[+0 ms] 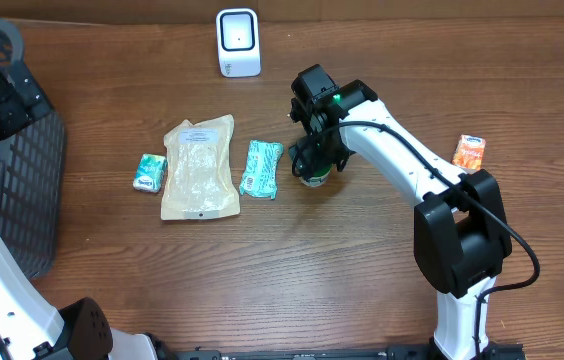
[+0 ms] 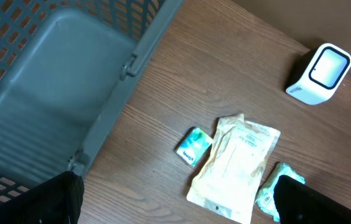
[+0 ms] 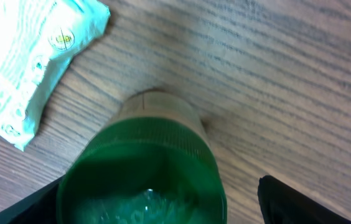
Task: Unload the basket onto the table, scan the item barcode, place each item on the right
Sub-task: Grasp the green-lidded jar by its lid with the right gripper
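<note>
green-capped bottle (image 3: 143, 168) stands upright between the right gripper's (image 1: 312, 158) open jaws; centre them and close squarely below the cap, leaving its side clear for the scanner (image 1: 238, 42). left gripper's (image 2: 178, 202) jaws are open and empty.

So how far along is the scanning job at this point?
Done: nothing visibly; no item is at the scanner. In hand: the right gripper straddles the green-topped container on the table, jaws open, not gripping yet. Left: close, lift, present its barcode to the scanner.
</note>
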Available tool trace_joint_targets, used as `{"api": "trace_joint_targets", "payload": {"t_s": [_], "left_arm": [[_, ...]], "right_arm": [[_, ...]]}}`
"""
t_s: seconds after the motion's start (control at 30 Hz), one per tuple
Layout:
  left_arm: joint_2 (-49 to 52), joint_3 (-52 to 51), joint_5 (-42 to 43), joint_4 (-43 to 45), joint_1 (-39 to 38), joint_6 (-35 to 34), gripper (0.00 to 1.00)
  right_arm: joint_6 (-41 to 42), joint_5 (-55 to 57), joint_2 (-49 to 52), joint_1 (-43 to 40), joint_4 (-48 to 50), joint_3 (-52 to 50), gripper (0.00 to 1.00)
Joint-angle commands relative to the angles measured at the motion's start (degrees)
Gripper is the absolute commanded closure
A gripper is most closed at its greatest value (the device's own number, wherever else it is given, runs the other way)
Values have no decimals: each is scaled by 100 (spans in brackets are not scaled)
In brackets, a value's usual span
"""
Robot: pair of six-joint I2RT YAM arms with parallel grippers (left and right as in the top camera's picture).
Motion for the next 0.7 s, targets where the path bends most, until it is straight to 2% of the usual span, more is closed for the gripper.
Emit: {"api": "trace_joint_targets", "payload": {"t_s": [0.0, 0.47, 0.67], "left_arm": [[15, 24, 44, 9, 4, 127, 0], [15, 24, 44, 9, 4, 127, 1], [15, 24, 44, 9, 4, 127, 0]], "right_arm": [[-26, -31, -15, -20, 129, -26, 12], [-26, -48, 44, -22, 170, -26, 13], [-28, -48, 44, -22, 170, -26, 16]]}}
